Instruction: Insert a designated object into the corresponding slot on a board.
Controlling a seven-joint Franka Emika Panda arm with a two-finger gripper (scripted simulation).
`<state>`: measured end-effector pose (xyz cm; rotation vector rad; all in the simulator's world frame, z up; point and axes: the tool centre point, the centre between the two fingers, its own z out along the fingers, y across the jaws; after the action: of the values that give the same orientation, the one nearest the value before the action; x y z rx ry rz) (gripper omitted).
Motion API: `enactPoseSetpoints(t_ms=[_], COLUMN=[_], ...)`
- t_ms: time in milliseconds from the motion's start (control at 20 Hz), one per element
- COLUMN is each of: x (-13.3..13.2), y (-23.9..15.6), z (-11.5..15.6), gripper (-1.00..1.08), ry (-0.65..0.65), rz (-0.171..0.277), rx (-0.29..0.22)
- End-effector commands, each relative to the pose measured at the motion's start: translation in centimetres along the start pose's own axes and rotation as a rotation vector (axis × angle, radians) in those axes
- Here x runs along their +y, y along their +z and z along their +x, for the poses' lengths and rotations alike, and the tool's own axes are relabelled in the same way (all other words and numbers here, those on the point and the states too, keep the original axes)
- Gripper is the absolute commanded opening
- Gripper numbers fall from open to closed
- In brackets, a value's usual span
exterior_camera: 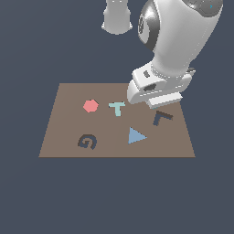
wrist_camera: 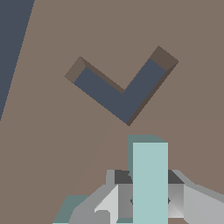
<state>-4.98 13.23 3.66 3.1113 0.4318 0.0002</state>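
While the fingers [wrist_camera: 149,202] pinch the teal L [wrist_camera: 149,179], the brown board [exterior_camera: 64,114] lies on dark blue-grey ground [exterior_camera: 27,192].

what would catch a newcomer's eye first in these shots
Most striking is the big white arm bent low over the brown board, its gripper clamped on the pale teal L-shaped block. Just beyond it lies the dark L-shaped slot, empty. In the exterior view, a red hexagon, teal T and blue triangle dot the board.

Arm bent low, hand [wrist_camera: 148,199] clamped (fingers down)
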Motion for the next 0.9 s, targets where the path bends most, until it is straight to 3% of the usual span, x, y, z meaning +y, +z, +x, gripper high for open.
enactPoseSetpoints(t_ms=[0, 450, 850], x=[-0.3, -0.5, 0.0], y=[-0.1, -0.3, -0.4], z=[1.0, 4.1, 5.8], gripper=[-1.00, -1.00, -1.00], ry=[0.099, 0.402, 0.575], rz=[0.000, 0.000, -0.001], rx=[0.000, 0.000, 0.000])
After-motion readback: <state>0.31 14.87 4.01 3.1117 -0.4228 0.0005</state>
